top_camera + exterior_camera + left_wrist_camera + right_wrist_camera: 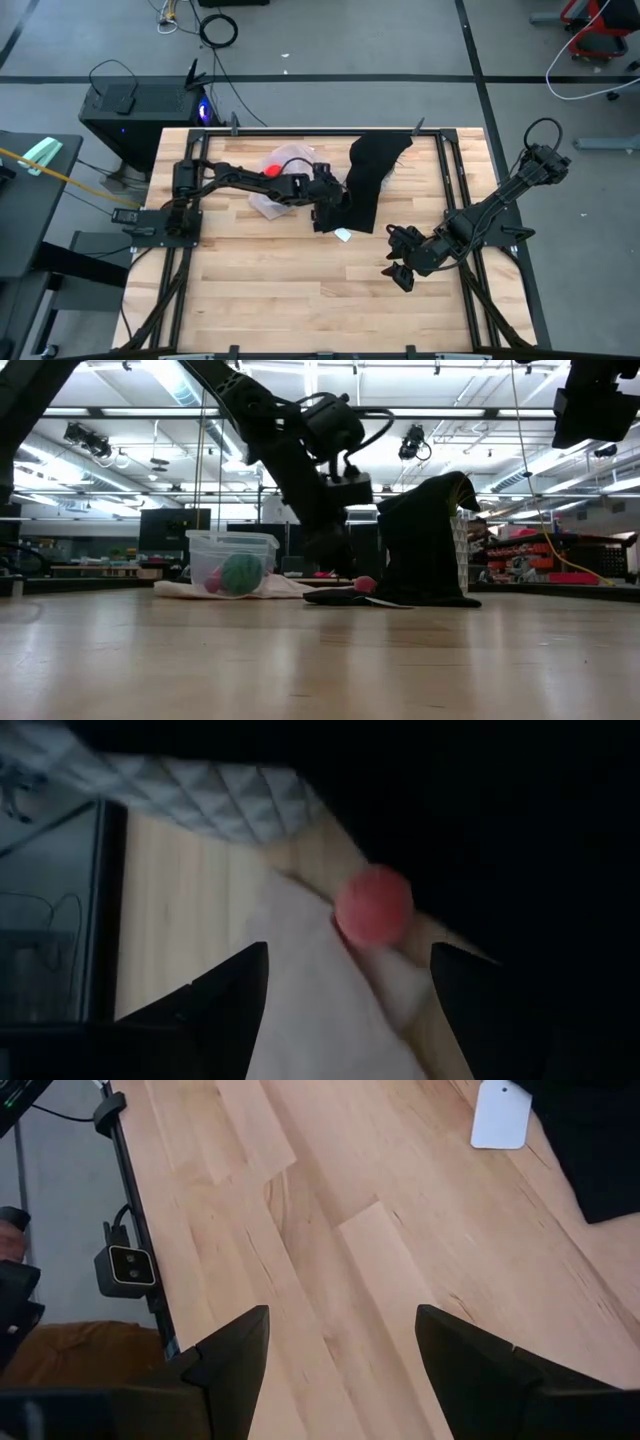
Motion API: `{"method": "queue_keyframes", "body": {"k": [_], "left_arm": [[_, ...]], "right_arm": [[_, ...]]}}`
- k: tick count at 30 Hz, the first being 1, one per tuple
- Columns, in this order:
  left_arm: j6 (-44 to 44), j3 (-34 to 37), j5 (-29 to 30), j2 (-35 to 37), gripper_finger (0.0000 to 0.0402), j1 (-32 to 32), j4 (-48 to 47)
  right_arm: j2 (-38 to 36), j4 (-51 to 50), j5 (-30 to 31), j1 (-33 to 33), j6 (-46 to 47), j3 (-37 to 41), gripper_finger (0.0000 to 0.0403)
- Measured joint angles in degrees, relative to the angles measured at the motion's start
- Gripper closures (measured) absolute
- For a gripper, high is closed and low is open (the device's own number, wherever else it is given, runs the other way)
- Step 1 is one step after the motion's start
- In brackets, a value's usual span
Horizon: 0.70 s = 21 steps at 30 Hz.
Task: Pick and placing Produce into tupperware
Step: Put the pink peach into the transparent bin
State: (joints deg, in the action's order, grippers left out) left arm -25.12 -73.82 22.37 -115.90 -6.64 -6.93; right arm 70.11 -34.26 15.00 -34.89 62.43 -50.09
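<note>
- While your left gripper (331, 222) reaches to the middle of the table (300, 290), it sits low at the near edge of the black cloth (365, 185), and your left wrist view shows its fingers (225, 995) spread wide with nothing between them.
- You can see a small red-pink piece of produce (374, 906) just beyond those fingers, lying against the dark cloth with a pale sheet (320, 1010) beside it; in the low view the same piece (366, 584) rests on the table at the foot of the cloth.
- Your tupperware (232, 561) stands upright on the table, behind the left arm's reach and apart from the cloth, resting on a pale pink cloth.
- Inside the tupperware you already have a green striped piece (241, 573) and a magenta one (212, 582) touching it.
- From overhead, you also find a red piece (271, 170) showing by the left arm over the tupperware area.
- A white scrap (501, 1115) lies on the bare wood just beside the cloth's edge.
- Your right gripper (401, 271) waits at the right side of the table, well apart from everything, its fingers (230, 1360) held open over bare wood.
</note>
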Motion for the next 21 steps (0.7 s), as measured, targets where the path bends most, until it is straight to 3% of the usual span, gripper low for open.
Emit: {"method": "queue_keyframes", "body": {"k": [10,17,21], "left_arm": [[0.4,-6.4,0.2,-4.6,0.0118,1.0,-4.7],[2.2,-8.7,-6.2,-5.7,0.0118,-1.8,-10.2],[2.8,-8.7,-7.0,-5.7,0.0119,-2.9,-11.1]], "right_arm": [[0.0,-0.1,0.0,0.0,0.7,0.0,0.0144],[0.0,0.0,0.0,0.0,0.6,0.0,0.0144],[0.0,0.1,0.0,0.0,0.5,0.0,0.0144]]}}
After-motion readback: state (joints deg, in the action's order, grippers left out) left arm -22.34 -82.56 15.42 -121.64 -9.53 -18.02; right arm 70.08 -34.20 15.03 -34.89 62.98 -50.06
